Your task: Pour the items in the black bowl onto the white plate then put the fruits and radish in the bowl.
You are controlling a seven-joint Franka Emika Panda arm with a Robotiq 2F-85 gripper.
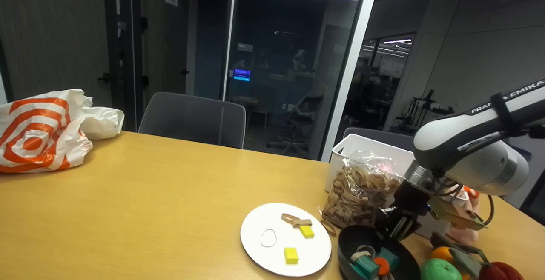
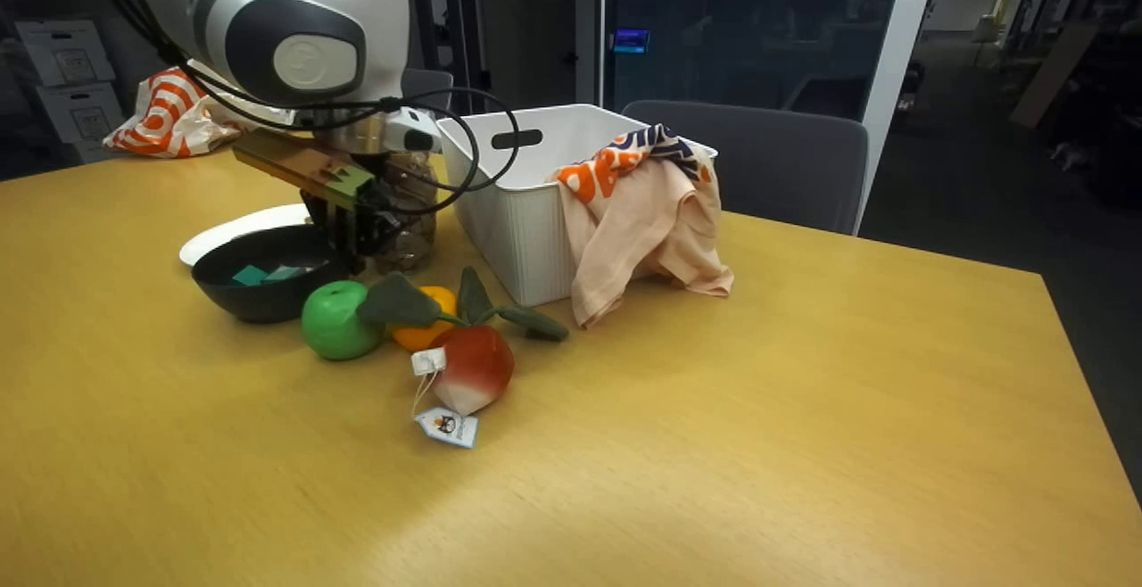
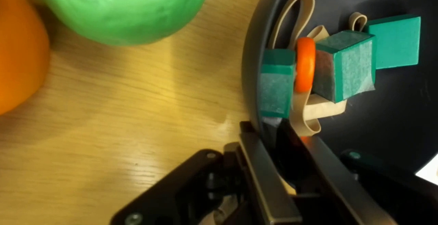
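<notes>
Nearest the wrist camera, the gripper (image 3: pixel 268 134) straddles the rim of the black bowl (image 3: pixel 393 122), one finger outside the wall and one inside; whether they pinch it, I cannot tell. Smooth and round, the bowl holds three box-shaped teal blocks (image 3: pixel 395 43), two with whitish tape (image 3: pixel 357 69) on them, one orange disc (image 3: pixel 305 64) standing on edge between two of the blocks, and several tan rubber bands (image 3: pixel 323 109), too tangled to count.

Just beside it lies one flat white plate (image 1: pixel 255 224) bearing two yellow blocks (image 1: pixel 291 255), one thin pale loop (image 1: pixel 268 246) and some overlapping tan strips (image 1: pixel 301 223). A single flattened band (image 1: pixel 328 227) lies at the plate's edge, next to a clear plastic bag (image 1: pixel 353 195) stuffed with more such bands.

On the bowl's other side sit one shiny green apple (image 2: pixel 339 319), one orange (image 2: pixel 419 337) and one radish (image 2: pixel 482 364), red fading to white, with three dull green leaves (image 2: pixel 399 299) and a printed tag (image 2: pixel 449 426); all three are outside the bowl. Behind them stands one ribbed white bin (image 2: pixel 526 248), a peach cloth (image 2: pixel 647 248) draped over its edge. Farther off on the wood-grained table (image 1: pixel 149 207) lies one crinkled orange-and-white shopping bag (image 1: pixel 47 131).
</notes>
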